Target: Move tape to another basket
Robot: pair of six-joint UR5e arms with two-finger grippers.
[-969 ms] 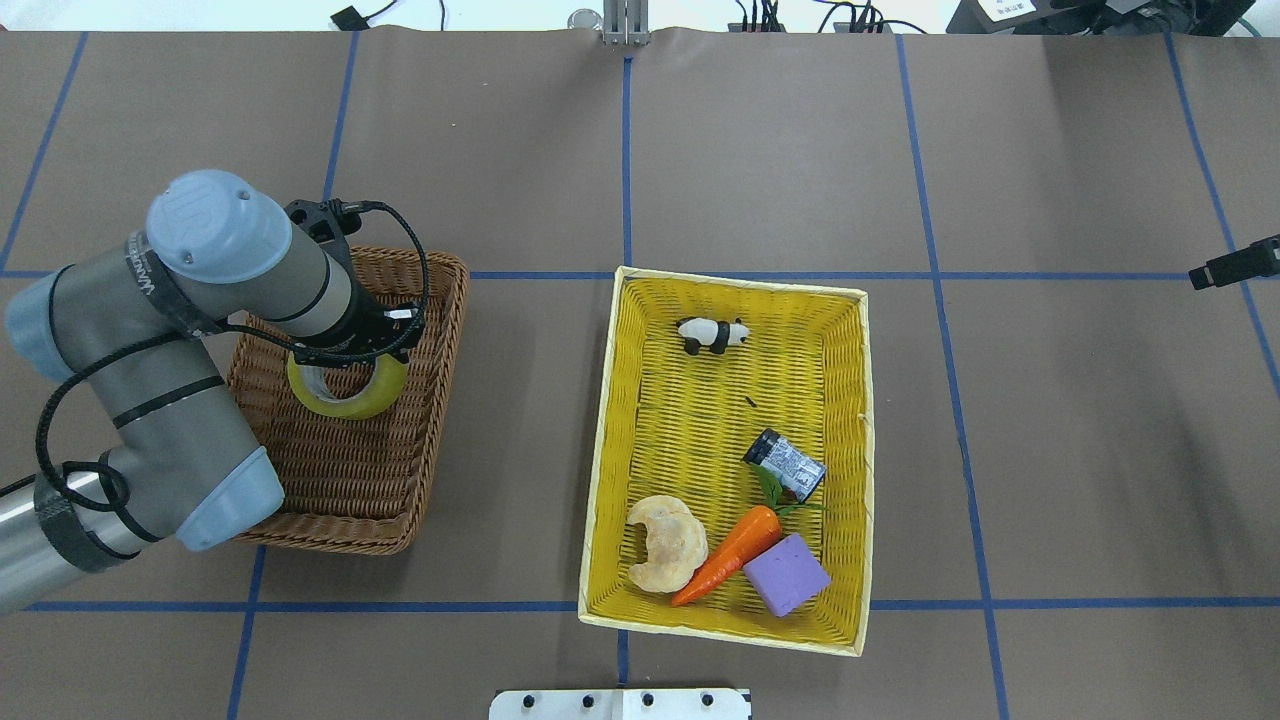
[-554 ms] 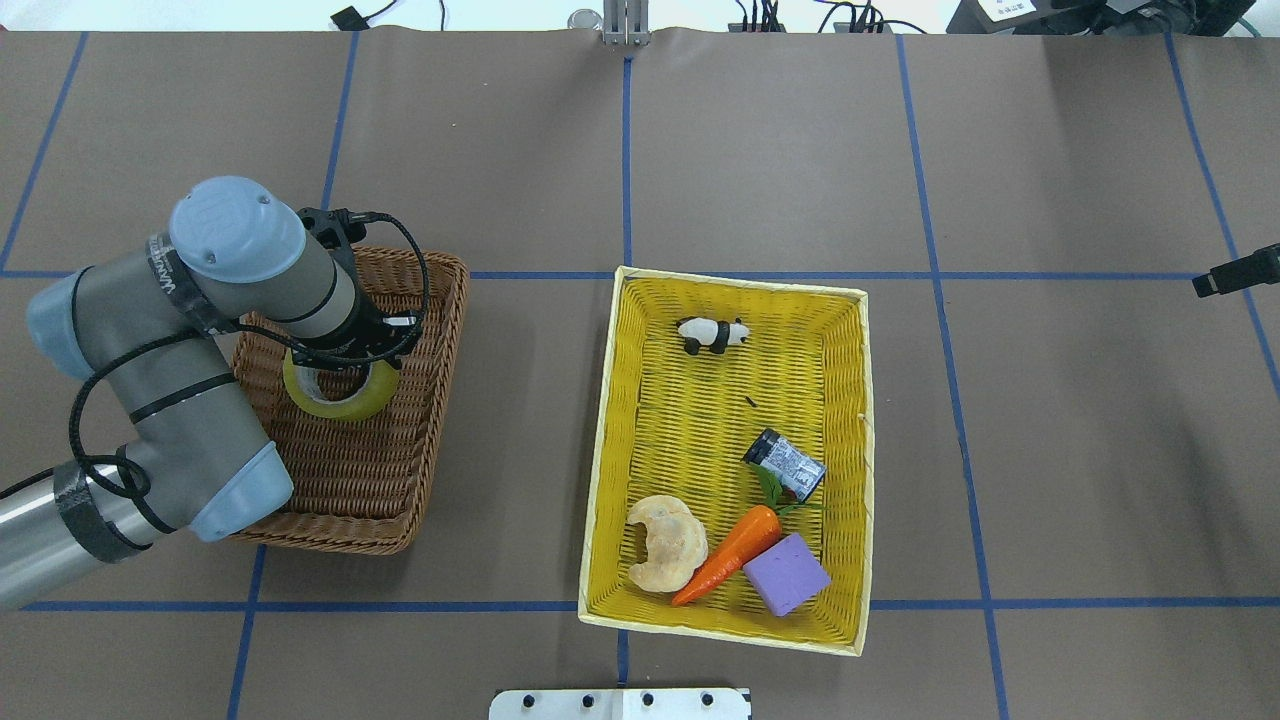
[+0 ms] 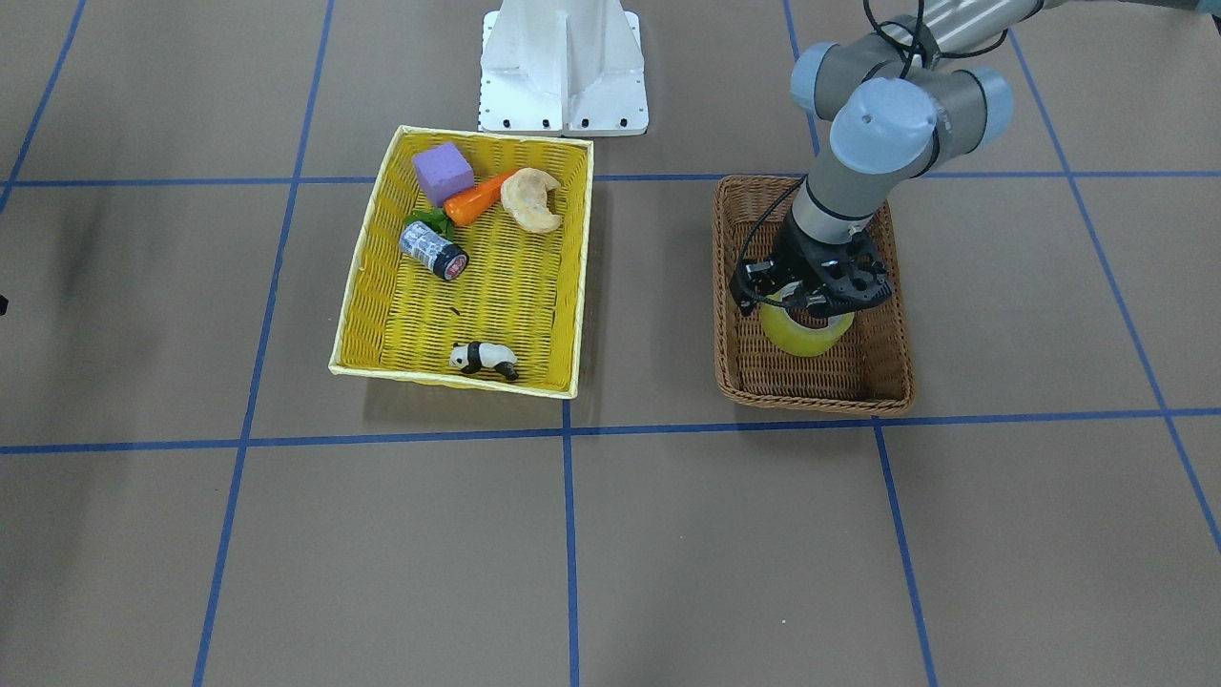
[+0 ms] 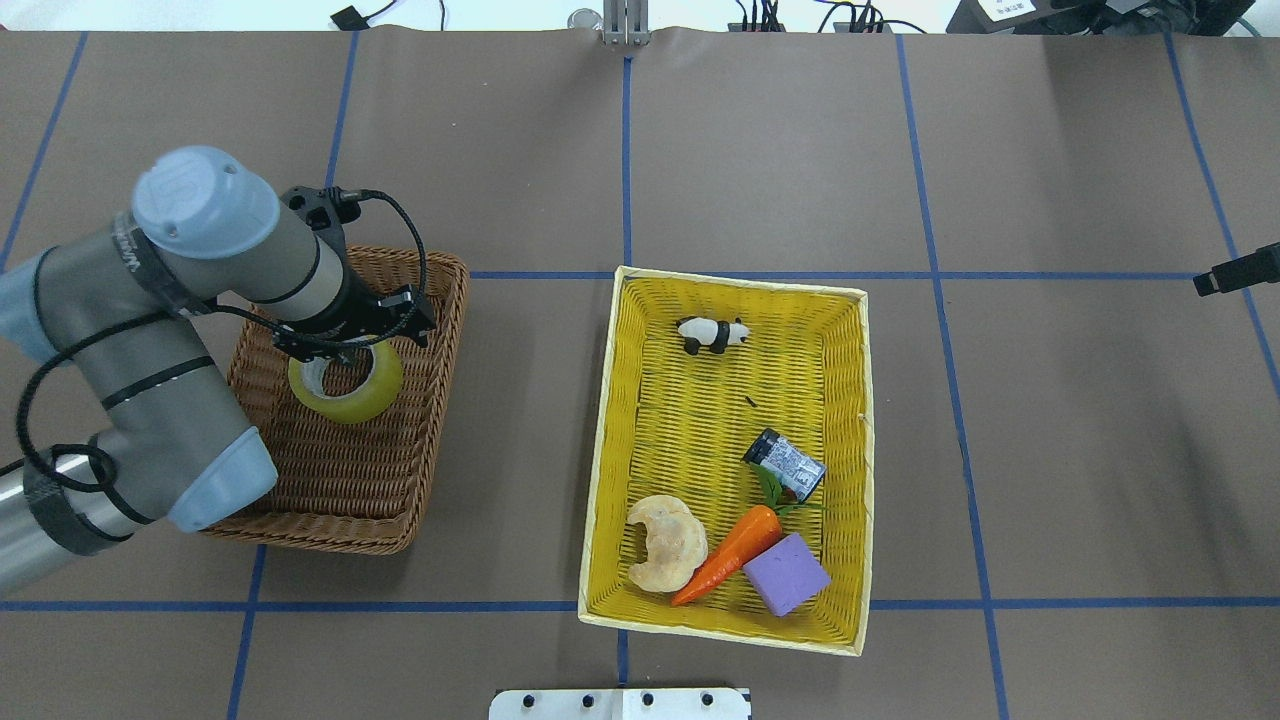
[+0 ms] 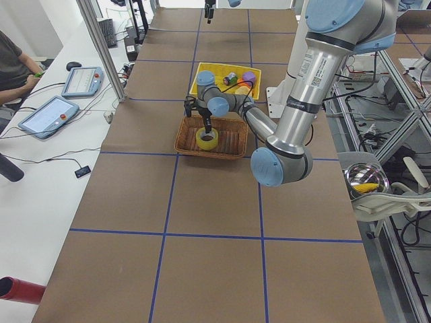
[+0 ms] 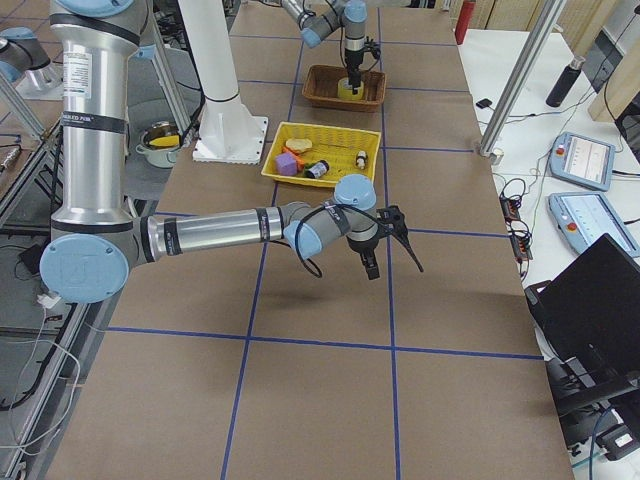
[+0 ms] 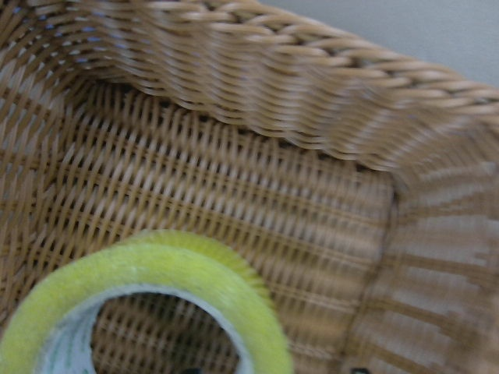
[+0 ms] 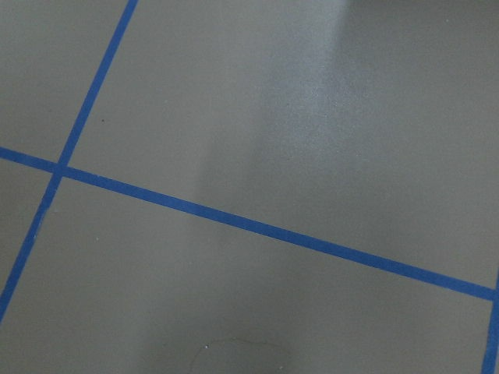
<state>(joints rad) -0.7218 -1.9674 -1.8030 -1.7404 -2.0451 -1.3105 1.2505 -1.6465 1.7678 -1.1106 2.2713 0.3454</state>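
Observation:
The tape, a yellowish roll with a white core, lies flat in the brown wicker basket at the table's left. My left gripper hangs just above the roll's far edge, jaws open, holding nothing. In the front view the gripper sits over the tape inside the basket. The left wrist view shows the tape below on the basket floor. My right gripper hovers over bare table far right, fingers spread and empty; only its edge shows overhead.
The yellow basket stands at the table's middle and holds a toy panda, a grey-labelled cylinder, a carrot, a purple block and a pastry. The white robot base is in front of it.
My left arm has barely moved and is still over the roll, but its jaws have opened wider. The tape stays in the brown basket. The right gripper has barely shifted.

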